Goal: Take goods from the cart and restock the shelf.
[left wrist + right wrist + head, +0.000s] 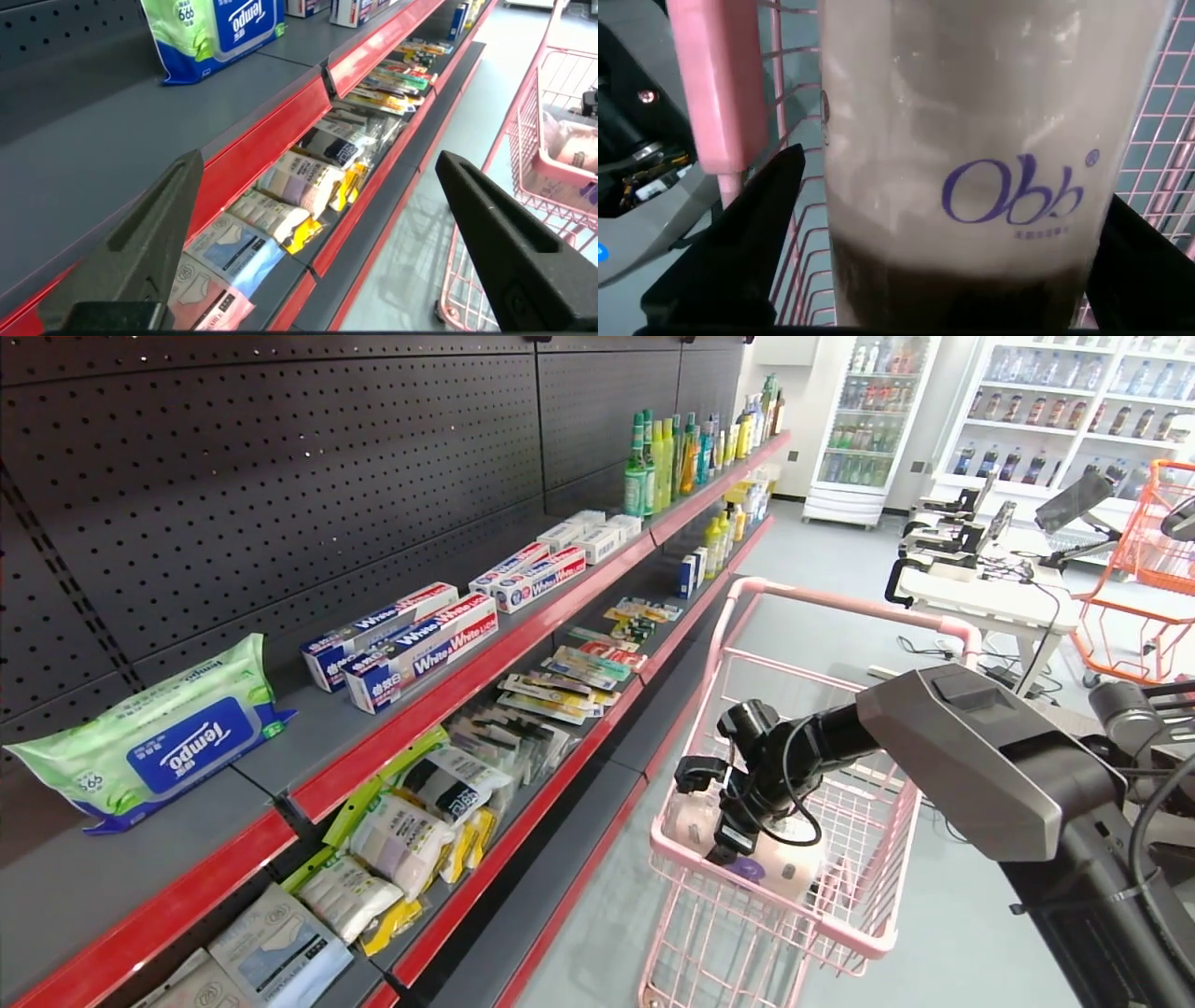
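A: Right gripper (733, 826)?
B: Down inside the pink cart (840, 604), at the white paper-roll pack (794, 873) with purple print. Not clamped.
A: Where's the pack?
B: In the cart, corner nearest the shelf (448, 693) (right against the rim).
A: Left gripper (318, 161)?
B: Released. Fingers (159, 233) spread wide, nothing between them, beside the shelf's red edge.
A: On the shelf?
B: Green wipes pack (159, 737) on the top board, toothpaste boxes (420, 649) farther along.
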Controlling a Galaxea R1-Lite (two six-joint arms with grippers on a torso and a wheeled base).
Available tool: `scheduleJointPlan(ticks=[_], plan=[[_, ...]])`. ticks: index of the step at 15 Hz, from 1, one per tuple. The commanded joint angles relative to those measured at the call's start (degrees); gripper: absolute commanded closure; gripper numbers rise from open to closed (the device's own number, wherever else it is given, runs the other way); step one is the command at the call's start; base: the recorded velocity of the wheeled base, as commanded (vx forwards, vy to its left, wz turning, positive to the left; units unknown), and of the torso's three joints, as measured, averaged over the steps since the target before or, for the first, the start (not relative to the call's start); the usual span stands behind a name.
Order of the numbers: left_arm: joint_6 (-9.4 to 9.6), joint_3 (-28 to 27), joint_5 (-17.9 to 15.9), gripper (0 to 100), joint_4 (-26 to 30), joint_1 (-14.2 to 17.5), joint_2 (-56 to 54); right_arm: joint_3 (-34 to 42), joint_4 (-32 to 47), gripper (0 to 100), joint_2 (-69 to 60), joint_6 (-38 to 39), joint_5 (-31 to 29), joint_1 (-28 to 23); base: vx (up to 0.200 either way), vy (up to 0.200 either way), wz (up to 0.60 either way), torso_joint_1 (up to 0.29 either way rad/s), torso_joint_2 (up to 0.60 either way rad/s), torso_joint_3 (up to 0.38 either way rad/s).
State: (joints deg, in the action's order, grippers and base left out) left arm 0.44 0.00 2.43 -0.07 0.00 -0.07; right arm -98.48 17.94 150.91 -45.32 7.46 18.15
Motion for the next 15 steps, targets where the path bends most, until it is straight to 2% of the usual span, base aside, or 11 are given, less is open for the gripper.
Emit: scheduleJointPlan(ticks=[1, 15], plan=[[0.00, 0.00, 0.04, 0, -0.01, 0.00, 0.07, -0.40, 0.78, 0, 0.26, -0.11, -0.17, 0.22, 0.000, 0.000, 0.00, 0.000, 0.00, 0.000], [0.00, 0.00, 0.04, 0, -0.01, 0.00, 0.07, -5.15, 9.30, 0, 2.20, -0.73, -3.51, 1.10, 0.000, 0.000, 0.00, 0.000, 0.00, 0.000]])
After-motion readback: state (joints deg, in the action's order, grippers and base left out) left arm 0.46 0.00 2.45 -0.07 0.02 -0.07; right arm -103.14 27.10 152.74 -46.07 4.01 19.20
